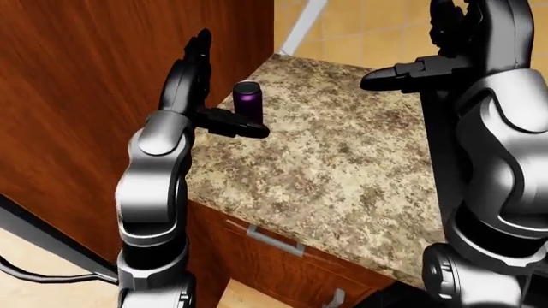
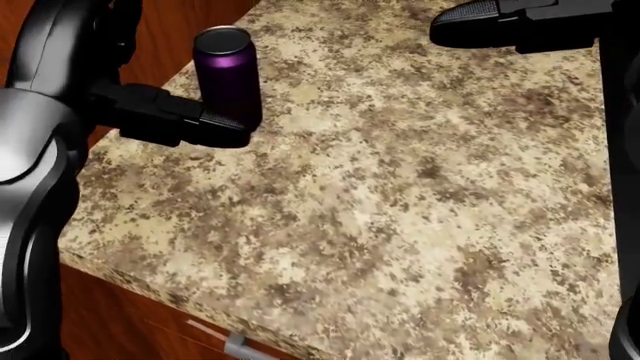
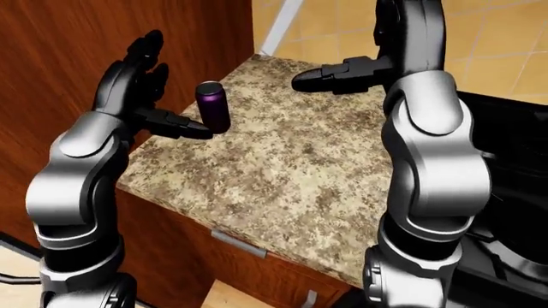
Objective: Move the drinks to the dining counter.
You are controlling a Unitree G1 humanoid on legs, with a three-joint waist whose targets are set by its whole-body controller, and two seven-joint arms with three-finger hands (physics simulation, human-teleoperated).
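A purple drink can point(image 2: 228, 71) stands upright on the speckled granite counter point(image 2: 400, 195), close to the counter's left edge. My left hand point(image 3: 162, 96) is open right beside the can. Its fingers point up on the can's left, and its black thumb point(image 2: 190, 124) reaches across the can's lower part; whether the thumb touches the can I cannot tell. My right hand point(image 3: 360, 51) is open and hovers above the counter toward the upper right, well away from the can, with nothing in it.
A tall wooden cabinet side point(image 1: 85, 83) rises just left of the can. Below the counter edge is a drawer with a grey handle point(image 1: 274, 239). A black stove point(image 3: 514, 167) borders the counter on the right. A tan tiled wall point(image 1: 342, 25) lies beyond.
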